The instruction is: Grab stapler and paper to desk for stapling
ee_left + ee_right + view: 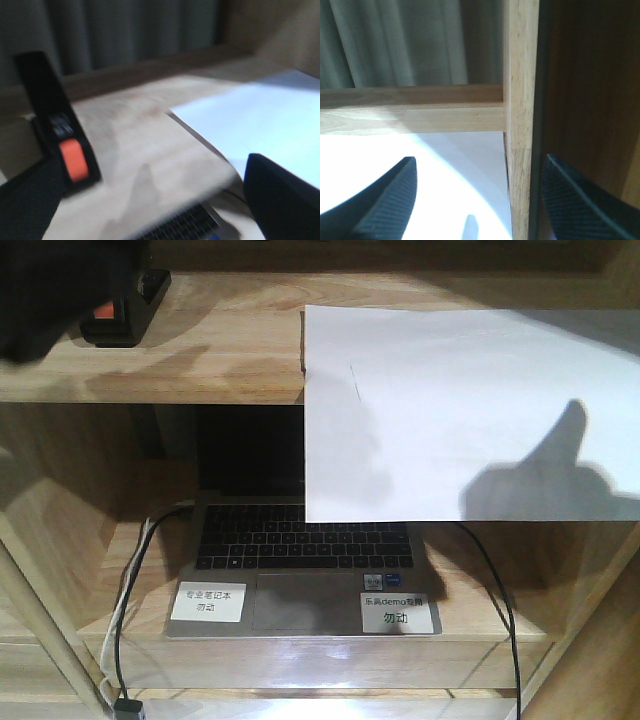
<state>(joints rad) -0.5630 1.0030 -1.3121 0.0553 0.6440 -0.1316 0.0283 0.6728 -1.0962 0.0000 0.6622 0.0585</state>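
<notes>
Stapler [135,302], one only, on the upper board of the shelf unit [200,360], far left, partly hidden in the front view by the dark blur of the left arm. Lies flat, long axis running front to back with a slight slant, orange patch [74,160] at the near end, toward the wrist camera. One paper [470,410] as well, on the same board to the right, apart from the stapler, hanging over the front edge and covering part of the one laptop [300,550] on the board below. Two white labels [208,602] on the laptop's palm rest. Left gripper [152,160] low over the board, fingers [280,195] spread wide, grasping nothing; one finger just beside the stapler's orange end, contact unclear through the blur. Right gripper [479,165] over the right part of the paper, also spread and empty, straddling the upright post [520,100] of the shelf unit: one finger above the sheet, the other beyond the post.
</notes>
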